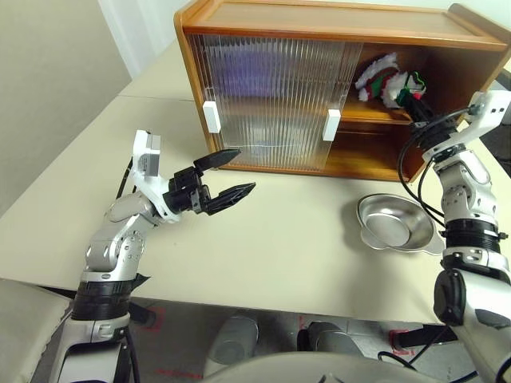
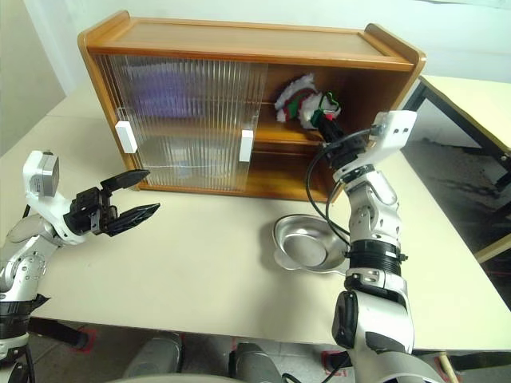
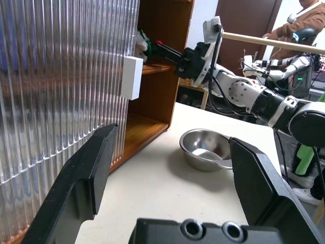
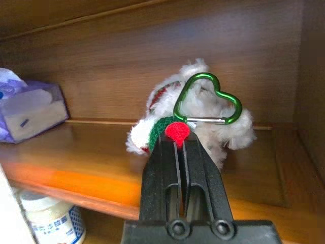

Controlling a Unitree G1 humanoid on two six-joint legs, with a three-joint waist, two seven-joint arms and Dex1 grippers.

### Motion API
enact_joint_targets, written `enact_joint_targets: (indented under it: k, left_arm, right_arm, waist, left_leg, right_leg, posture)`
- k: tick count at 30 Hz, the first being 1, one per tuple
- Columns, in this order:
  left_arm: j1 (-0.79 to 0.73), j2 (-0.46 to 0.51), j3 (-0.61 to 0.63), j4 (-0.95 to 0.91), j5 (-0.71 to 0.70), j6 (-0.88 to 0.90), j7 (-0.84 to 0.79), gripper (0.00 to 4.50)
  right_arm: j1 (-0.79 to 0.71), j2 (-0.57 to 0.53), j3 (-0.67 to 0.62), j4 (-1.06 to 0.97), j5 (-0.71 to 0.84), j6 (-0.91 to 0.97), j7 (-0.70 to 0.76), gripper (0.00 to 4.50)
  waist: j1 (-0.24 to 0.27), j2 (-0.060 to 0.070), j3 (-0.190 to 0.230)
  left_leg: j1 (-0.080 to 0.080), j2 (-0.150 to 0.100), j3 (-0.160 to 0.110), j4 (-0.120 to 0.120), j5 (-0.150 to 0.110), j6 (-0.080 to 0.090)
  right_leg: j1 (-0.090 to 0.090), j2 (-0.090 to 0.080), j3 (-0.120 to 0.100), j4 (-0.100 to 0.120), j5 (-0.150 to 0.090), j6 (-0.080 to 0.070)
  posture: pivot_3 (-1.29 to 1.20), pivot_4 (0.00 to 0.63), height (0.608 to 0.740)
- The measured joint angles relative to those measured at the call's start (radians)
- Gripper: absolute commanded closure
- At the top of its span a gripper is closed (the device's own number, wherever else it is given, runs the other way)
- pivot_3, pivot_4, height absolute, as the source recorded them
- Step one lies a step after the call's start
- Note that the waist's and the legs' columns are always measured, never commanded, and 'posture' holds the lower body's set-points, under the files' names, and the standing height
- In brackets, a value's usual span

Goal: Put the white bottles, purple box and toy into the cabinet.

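The right claw (image 4: 176, 140), fingers pressed together on the red pompom of the toy (image 4: 203, 122), reaches into the open right half of the cabinet (image 1: 335, 24) at the upper right of the head-camera frame, where the plush bear lies on the inner shelf (image 4: 91, 178). The right wrist camera adds what the head cameras do not: a green heart-shaped carabiner (image 4: 205, 99) clipped to the bear, the purple box (image 4: 30, 109) at the left edge of the same shelf with white tissue showing, and one of the white bottles (image 4: 53, 221) below it, its blue label print too small to read. At lower left, the left claw (image 1: 227, 177) hangs spread wide and empty above the tabletop (image 1: 271, 255), in front of the ribbed sliding doors (image 1: 271, 100). A steel bowl (image 1: 395, 223) sits empty near the cabinet's open side.
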Motion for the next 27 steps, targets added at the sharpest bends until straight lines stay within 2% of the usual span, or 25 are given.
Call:
enact_joint_targets:
  k: [1, 4, 8, 14, 15, 21, 27]
  left_arm:
    - [0.001, 0.000, 0.000, 0.000, 0.000, 0.000, 0.000, 0.00]
    - [0.002, 0.000, 0.000, 0.000, 0.000, 0.000, 0.001, 0.00]
    - [0.002, 0.000, 0.000, 0.000, 0.000, 0.000, 0.001, 0.00]
    - [0.002, 0.002, -0.001, 0.000, 0.001, 0.000, 0.001, 0.00]
    - [0.001, 0.002, -0.001, 0.000, 0.001, 0.000, 0.000, 0.00]
    - [-0.001, 0.002, -0.001, 0.002, 0.002, 0.000, -0.001, 0.00]
    - [-0.008, 0.000, -0.005, 0.003, 0.003, -0.001, -0.003, 0.00]
  right_arm:
    - [-0.008, 0.000, 0.000, 0.010, -0.004, -0.004, -0.005, 4.48]
    - [-0.018, -0.001, 0.000, 0.021, -0.012, -0.011, -0.010, 3.81]
    - [-0.010, -0.009, 0.000, 0.008, -0.012, 0.006, -0.008, 2.35]
    - [0.103, -0.065, 0.000, -0.149, 0.014, 0.128, 0.021, 0.17]
    - [0.128, -0.080, -0.001, -0.190, 0.024, 0.155, 0.028, 0.05]
    - [0.255, -0.162, -0.037, -0.393, 0.128, 0.327, 0.061, 0.05]
    - [0.436, -0.239, -0.104, -0.606, 0.394, 0.584, 0.195, 0.05]
  waist:
    - [0.000, 0.000, 0.000]
    - [0.001, 0.000, 0.000]
    - [0.003, 0.000, 0.001]
    - [0.007, 0.000, 0.001]
    - [0.007, 0.000, 0.001]
    - [0.008, -0.001, 0.002]
    - [0.008, -0.004, 0.003]
  left_leg:
    - [0.000, 0.000, 0.000, 0.000, 0.000, 0.000]
    - [0.000, 0.000, 0.000, 0.000, -0.001, 0.000]
    - [-0.001, 0.000, 0.000, 0.000, -0.002, 0.001]
    - [-0.001, -0.003, 0.002, 0.000, -0.003, 0.001]
    - [-0.001, -0.003, 0.003, 0.000, -0.003, 0.000]
    - [0.000, -0.006, 0.009, 0.001, -0.003, -0.001]
    - [0.001, -0.008, 0.011, 0.001, 0.000, -0.006]
  right_leg:
    - [0.000, 0.000, 0.000, 0.000, 0.000, 0.000]
    - [0.000, 0.000, 0.000, -0.001, -0.001, 0.000]
    - [0.000, 0.000, 0.000, -0.001, -0.002, 0.000]
    - [0.001, -0.001, 0.001, -0.001, -0.005, 0.003]
    - [0.001, -0.001, 0.000, -0.001, -0.005, 0.003]
    - [0.003, 0.000, 0.000, -0.001, -0.010, 0.002]
    - [0.005, 0.001, 0.000, -0.001, -0.018, 0.010]
  posture:
    - [0.19, 0.043, 0.740]
    - [0.19, 0.043, 0.740]
    - [0.19, 0.041, 0.740]
    - [0.18, 0.041, 0.740]
    - [0.18, 0.041, 0.740]
    - [0.18, 0.043, 0.740]
    - [0.18, 0.043, 0.740]
